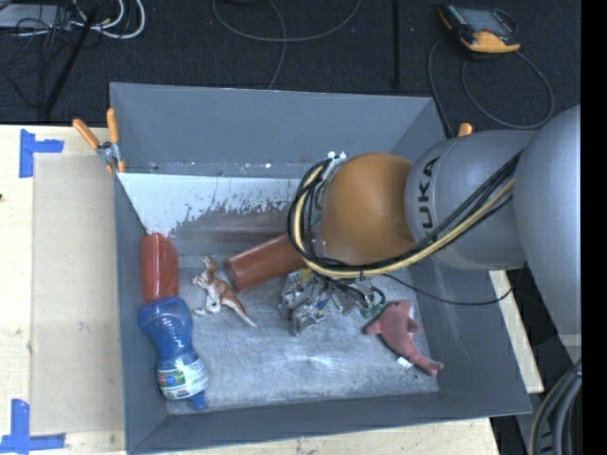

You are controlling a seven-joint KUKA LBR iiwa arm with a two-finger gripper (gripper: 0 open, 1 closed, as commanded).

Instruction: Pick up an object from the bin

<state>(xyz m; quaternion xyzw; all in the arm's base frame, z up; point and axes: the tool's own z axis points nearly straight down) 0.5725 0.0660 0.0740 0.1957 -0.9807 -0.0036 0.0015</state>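
Grey bin (133,387): contents lie loose on its floor, apparently as tumbled. Arm (474,207) reaches in from the right, its orange cover (365,207) above the centre. Blue bottle (174,349) and red cylinder (159,263) lie along the left wall, well apart from the pincer (308,309). Brown cylinder (258,263) lies just beside it, up-left, and is judged the likeliest target. Pink toy creature (398,330) lies near its right, tan toy animal (220,294) near its left. Pincer's opening and hold: cannot tell.

The animal figure (220,295) is taken as the mark in the bin (285,126). A short cylinder (159,263) is seen just left of it, a bottle (173,349) left and nearer the front. A long cylinder (261,262) is found just behind-right, the pincer (308,309) to its right, and a fish-like toy (398,335) farther right.
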